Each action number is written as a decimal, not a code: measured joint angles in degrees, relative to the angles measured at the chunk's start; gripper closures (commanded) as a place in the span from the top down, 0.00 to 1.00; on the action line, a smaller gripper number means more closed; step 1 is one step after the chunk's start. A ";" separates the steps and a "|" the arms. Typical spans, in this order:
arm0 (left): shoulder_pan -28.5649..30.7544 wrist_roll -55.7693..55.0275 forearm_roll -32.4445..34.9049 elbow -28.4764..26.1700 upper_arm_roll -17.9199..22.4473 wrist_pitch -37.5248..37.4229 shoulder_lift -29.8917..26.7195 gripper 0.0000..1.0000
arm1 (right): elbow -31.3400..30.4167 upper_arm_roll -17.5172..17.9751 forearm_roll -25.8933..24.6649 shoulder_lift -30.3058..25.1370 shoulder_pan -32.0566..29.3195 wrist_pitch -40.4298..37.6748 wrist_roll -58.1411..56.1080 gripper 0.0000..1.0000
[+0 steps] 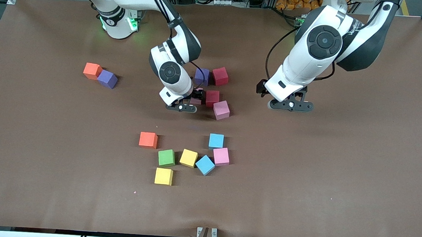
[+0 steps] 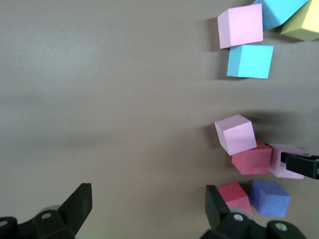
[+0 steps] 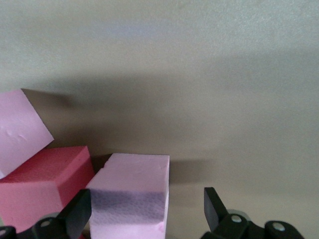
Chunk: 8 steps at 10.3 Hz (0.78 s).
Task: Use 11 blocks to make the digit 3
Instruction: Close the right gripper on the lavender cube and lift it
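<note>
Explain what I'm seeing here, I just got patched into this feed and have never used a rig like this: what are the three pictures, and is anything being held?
Two white robot arms work over a brown table. The big picture looks down from across the table; the two others come from cameras on each wrist. Small foam cubes lie scattered: an orange and purple pair, a cluster of green, yellow, sky blue, pink and orange nearer the front camera, and a purple, red and pink group. The right gripper is down at that group, open around a pink block, not gripping yet. The left gripper waits open over bare table, holding nothing.
</note>
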 measured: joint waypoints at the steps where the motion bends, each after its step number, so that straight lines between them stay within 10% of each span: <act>1: 0.00 -0.04 0.00 -0.10 0.00 0.48 0.08 1.00 | 0.40 0.00 0.00 -0.05 -0.02 -0.43 0.12 1.00; 8: -0.03 -2.23 2.21 -0.36 -0.07 1.03 0.15 1.00 | 0.00 0.51 0.00 1.33 2.94 0.70 2.24 1.00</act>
